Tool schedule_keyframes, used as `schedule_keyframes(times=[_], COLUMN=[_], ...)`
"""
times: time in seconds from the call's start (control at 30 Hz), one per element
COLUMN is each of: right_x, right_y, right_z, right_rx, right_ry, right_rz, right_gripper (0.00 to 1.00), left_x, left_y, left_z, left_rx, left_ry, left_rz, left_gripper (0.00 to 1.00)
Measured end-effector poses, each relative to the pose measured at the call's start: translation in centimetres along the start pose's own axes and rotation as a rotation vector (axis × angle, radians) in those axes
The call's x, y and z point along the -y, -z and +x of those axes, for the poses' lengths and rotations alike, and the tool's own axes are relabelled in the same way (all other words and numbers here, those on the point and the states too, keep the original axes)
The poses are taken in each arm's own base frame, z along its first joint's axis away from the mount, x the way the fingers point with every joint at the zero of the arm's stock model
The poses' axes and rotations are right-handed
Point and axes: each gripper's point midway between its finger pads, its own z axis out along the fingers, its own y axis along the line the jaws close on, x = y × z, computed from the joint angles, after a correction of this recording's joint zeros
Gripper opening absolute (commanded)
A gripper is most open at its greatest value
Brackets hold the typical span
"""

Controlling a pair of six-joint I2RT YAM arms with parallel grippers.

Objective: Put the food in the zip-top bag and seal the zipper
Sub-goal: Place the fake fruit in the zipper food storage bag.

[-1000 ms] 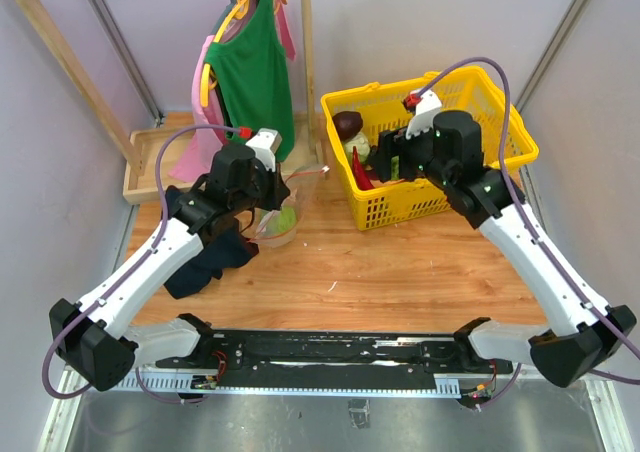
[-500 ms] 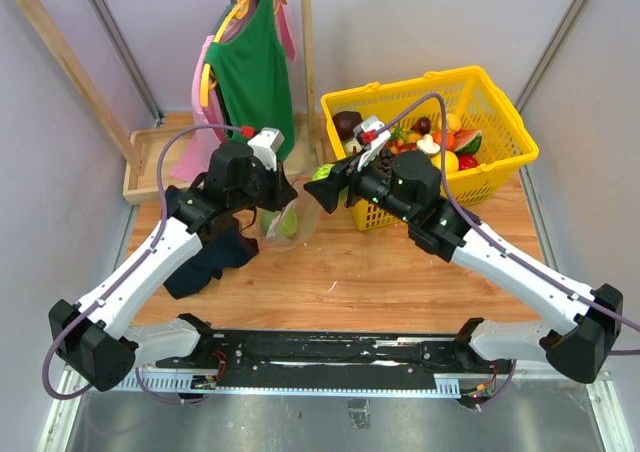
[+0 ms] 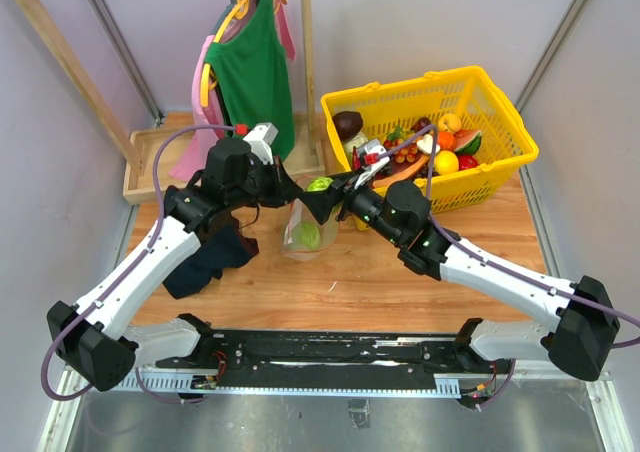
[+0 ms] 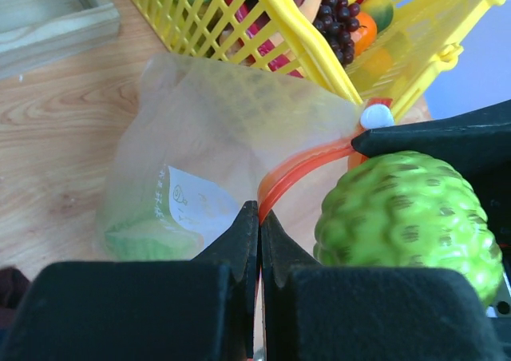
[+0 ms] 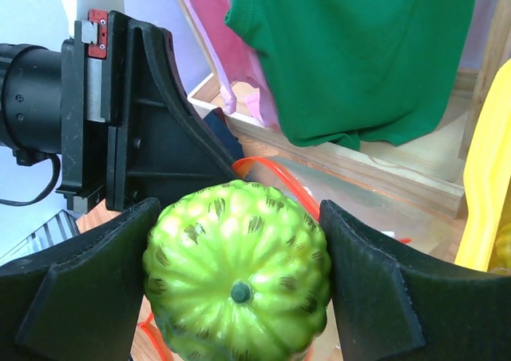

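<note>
Right claw (image 5: 239,297) arrived holding green, seemingly scaly fruit (image 5: 236,249).

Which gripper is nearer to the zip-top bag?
Left. The left gripper pinches the zip-top bag at its mouth; the right gripper holds the green fruit beside that mouth.

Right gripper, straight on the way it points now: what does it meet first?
Probably the zipper at the mouth of the zip-top bag, looped just past the green bumpy fruit the right gripper holds. The left gripper, shut on that strip, sits close beside this line; depth is unclear.
</note>
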Motion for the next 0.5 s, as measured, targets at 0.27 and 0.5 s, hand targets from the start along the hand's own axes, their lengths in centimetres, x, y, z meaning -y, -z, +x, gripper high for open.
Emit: schedule_keyframes(times=[0.27, 0.5], right_x=[1.3, 1.7], right_y=[0.5, 0.6], right_z=[1.9, 3.2], right_rx=[-0.005, -0.052], right_ry=[0.015, 0.108], right_rz=[0.039, 0.028], right_gripper=[0.51, 0.52], left_x=[0.4, 0.3], left_y=[0.1, -0.3], left_z=[0.3, 0.7], left_rx=[-0.015, -0.033], left_ry=[0.049, 0.055], left_rz=[0.013, 0.011], left_gripper=[0.0, 0.0])
